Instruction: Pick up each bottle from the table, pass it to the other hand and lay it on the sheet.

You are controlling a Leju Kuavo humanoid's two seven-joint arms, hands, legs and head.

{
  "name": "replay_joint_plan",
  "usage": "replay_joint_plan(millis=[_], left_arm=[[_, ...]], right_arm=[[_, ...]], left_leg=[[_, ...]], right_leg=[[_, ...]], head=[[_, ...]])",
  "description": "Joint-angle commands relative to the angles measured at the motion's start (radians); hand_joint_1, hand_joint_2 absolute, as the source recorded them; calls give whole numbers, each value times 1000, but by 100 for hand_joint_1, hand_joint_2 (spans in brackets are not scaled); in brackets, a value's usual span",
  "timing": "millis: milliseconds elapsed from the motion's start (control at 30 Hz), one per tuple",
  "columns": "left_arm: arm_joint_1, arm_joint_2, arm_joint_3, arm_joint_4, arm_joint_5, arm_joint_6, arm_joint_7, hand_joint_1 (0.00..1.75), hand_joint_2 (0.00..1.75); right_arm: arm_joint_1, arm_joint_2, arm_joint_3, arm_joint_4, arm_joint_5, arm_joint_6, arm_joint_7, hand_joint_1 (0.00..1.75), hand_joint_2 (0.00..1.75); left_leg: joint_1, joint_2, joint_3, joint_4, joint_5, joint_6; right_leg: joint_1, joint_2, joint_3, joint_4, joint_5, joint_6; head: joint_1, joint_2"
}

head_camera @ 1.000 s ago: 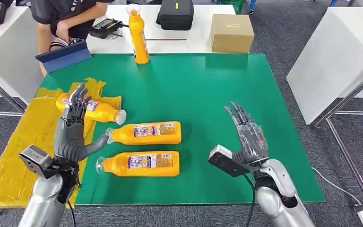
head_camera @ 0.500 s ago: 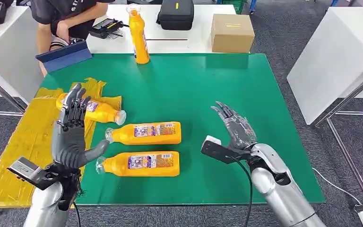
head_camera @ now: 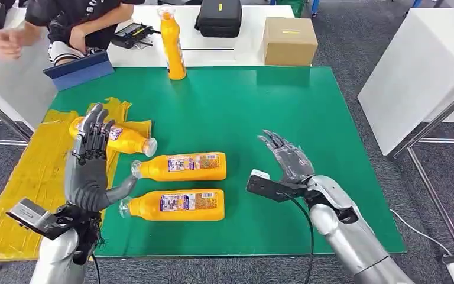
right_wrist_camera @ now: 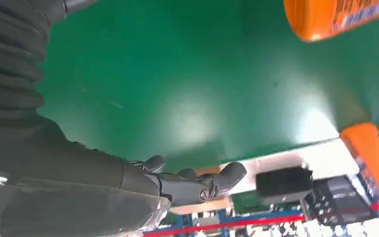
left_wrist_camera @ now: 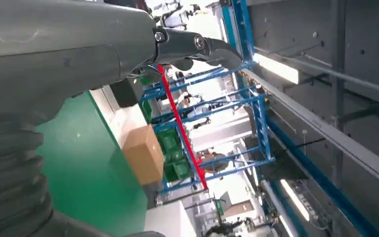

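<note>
At the lower left of the head view I keep my left hand [head_camera: 88, 163] raised with fingers spread and empty, I think ready to receive. My right hand [head_camera: 288, 161], also spread and empty, hangs right of two lying bottles: upper bottle [head_camera: 180, 167] and lower bottle [head_camera: 174, 205]. A third bottle [head_camera: 118, 137] lies on the yellow sheet [head_camera: 20, 180], a fourth [head_camera: 172, 42] stands upper centre. I count four bottles.

Green worktop [head_camera: 260, 112]; crumpled yellow sheet [head_camera: 26, 177]. 4 orange bottles [head_camera: 180, 167] with printed multicoloured labels, clear caps. Dark grey fingers [head_camera: 91, 139] on silver arms. Brown cardboard box [head_camera: 289, 40], black case [head_camera: 219, 18].
</note>
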Motion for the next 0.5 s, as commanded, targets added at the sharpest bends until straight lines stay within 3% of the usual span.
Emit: replay_joint_plan(millis=[33, 267, 500], left_arm=[[-43, -8, 12, 77, 14, -19, 12, 0, 175], [-43, -24, 27, 116, 7, -25, 20, 0, 175], [-9, -43, 44, 71, 8, -1, 42, 0, 175]], right_arm=[[-217, 93, 187, 294, -28, 7, -4, 0, 175], [-279, 226, 288, 404, -34, -13, 2, 0, 175], [-315, 362, 269, 480, -77, -79, 62, 0, 175]], left_leg=[[0, 5, 2, 0, -1, -2], [0, 4, 3, -1, 0, -3], [2, 6, 4, 0, -1, -4]], right_leg=[[0, 4, 1, 0, 0, -1], [0, 3, 1, 0, 0, -1], [0, 6, 1, 1, 0, -1]], head=[[0, 0], [0, 0], [0, 0]])
